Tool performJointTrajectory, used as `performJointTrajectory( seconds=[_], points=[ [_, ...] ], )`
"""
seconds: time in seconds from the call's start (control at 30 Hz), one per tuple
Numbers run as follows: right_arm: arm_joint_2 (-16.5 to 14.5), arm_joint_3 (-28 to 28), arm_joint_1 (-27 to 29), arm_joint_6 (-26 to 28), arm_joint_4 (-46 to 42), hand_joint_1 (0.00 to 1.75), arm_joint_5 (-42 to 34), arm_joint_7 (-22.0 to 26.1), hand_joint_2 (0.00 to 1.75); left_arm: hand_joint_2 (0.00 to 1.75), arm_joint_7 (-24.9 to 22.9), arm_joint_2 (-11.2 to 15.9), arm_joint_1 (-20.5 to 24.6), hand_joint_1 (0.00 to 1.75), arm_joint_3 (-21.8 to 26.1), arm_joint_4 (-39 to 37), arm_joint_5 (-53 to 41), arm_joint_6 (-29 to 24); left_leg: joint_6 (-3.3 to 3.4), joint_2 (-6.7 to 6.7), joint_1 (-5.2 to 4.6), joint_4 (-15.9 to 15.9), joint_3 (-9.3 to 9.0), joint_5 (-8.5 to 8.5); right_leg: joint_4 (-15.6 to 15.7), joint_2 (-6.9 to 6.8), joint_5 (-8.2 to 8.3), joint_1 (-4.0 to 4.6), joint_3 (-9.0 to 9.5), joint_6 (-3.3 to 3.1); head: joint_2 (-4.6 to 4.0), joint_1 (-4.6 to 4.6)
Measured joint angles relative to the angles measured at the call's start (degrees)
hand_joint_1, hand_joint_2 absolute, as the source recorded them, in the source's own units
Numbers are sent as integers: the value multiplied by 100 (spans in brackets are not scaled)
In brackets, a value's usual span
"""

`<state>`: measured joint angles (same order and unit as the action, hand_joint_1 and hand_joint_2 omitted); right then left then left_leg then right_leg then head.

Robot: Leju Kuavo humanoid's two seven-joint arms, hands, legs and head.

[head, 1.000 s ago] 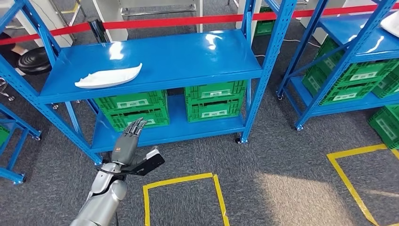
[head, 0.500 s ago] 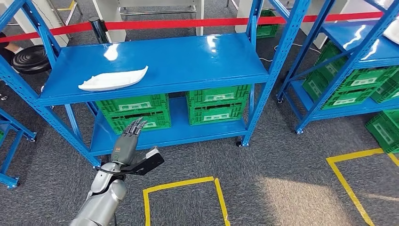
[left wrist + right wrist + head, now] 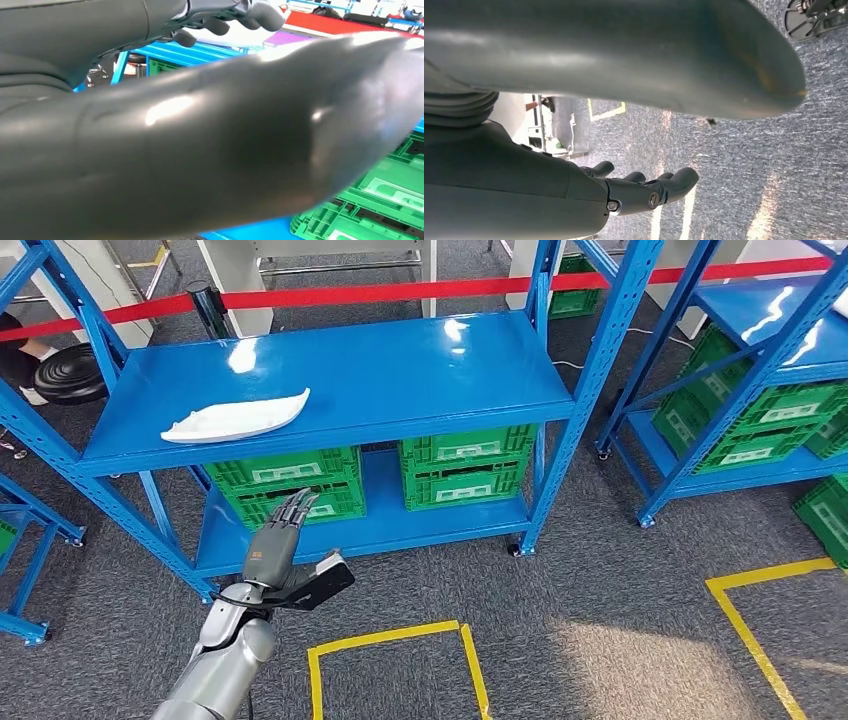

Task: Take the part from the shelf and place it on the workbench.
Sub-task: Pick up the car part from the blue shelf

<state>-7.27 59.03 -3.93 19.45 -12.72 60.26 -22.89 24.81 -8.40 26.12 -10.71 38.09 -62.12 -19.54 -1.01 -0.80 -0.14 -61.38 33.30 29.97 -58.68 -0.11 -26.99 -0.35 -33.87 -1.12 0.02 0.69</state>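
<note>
— When we look down, where is our long white curved plastic part [image 3: 236,415]?
— We see it lying flat on the top board of the blue metal shelf [image 3: 400,370], near the left end.
— What is our left hand [image 3: 285,558] doing?
— We hold it up below that board, fingers straight, thumb out, holding nothing.
— And our right hand [image 3: 574,190]?
— We see it over grey carpet [image 3: 774,165], fingers loose, holding nothing.

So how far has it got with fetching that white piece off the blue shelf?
Nothing looks done yet: the white part lies untouched on the blue shelf. In hand: the left hand is raised below it, open and empty. The right hand holds nothing. Left: grasping the part and carrying it to the workbench.
</note>
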Motion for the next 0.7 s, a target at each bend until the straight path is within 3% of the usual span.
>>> performJointTrajectory(
  seconds=[0.1, 0.13, 0.17, 0.2, 0.27, 0.3, 0.37, 0.47, 0.53, 0.63, 0.67, 0.7],
  points=[
    [-2, 1, -4, -37, 0, 0, 23, -5, 0, 0, -29, 7, 14, 0, 0, -20, -20, 0, -81, 20, 31, -968, 506, 373, 25, -10, -50, -19, 100, -60, 0, -30],
    [-2, 1, -2, -50, 0, 0, 26, 3, 0, 0, -38, 10, 4, 0, 0, -34, -23, 0, -100, 25, 46, -1231, 677, 410, 23, -9, -74, -19, 127, -63, 0, -30],
    [-3, 1, 1, -62, 0, 0, 29, 10, 0, 0, -44, 14, -4, 0, 0, -46, -25, 0, -115, 32, 58, -1311, 771, 343, 20, -7, -102, -20, 157, -59, 0, -30],
    [-3, 1, 4, -74, 0, 0, 34, 13, 0, 0, -52, 17, -7, 0, 0, -55, -26, 0, -124, 41, 70, -1177, 758, 168, 17, -5, -133, -22, 193, -50, 0, -31],
    [-4, 1, 4, -89, 0, 0, 41, 12, 0, 0, -63, 20, -4, 0, 0, -60, -31, 0, -127, 64, 83, -479, 494, -288, 6, -2, -208, -26, 276, -10, 0, -29],
    [-4, 1, 1, -93, 0, 0, 45, 16, 0, 0, -69, 20, 1, 0, 0, -60, -34, 0, -110, 70, 77, -147, 346, -413, -8, 0, -246, -20, 298, 21, 0, -35],
    [-3, 1, -6, -97, 0, 0, 56, 25, 0, 0, -77, 19, 0, 0, 1, -60, -39, 0, -43, 68, 58, 147, 206, -430, -15, -1, -288, -3, 309, 86, 0, -32],
    [-1, 1, -10, -102, -1, 0, 89, 23, 0, 0, -84, 20, -7, 0, 2, -50, -41, 0, 86, 36, 60, 190, 175, -397, -27, -22, -339, -6, 310, 185, 0, -21],
    [2, 0, -12, -108, -2, 0, 109, 16, 0, 0, -86, 14, 2, 0, 2, -42, -41, 0, 156, 29, 84, 223, 131, -386, -394, -20, -521, -19, 131, 247, 0, -12],
    [2, -1, -7, -188, -2, 0, 99, 27, 0, 0, -91, 11, -15, 0, 2, -42, -40, 0, 203, 28, 80, 225, 98, -338, -1529, -7, -889, -29, -544, 292, 0, -4],
    [2, 1, -3, -268, -1, 0, 75, 25, 0, 0, -92, 12, -28, 0, 2, -43, -39, 0, 204, 22, 78, 224, 81, -320, -1702, -6, -860, -30, -695, 295, 0, -3],
    [3, 3, -1, -376, -1, 0, 51, 21, 0, 0, -92, 13, -38, 0, 3, -42, -36, -3, 196, 13, 78, 223, 56, -300, -1639, -6, -714, -33, -728, 292, 0, -3]
  ],
)
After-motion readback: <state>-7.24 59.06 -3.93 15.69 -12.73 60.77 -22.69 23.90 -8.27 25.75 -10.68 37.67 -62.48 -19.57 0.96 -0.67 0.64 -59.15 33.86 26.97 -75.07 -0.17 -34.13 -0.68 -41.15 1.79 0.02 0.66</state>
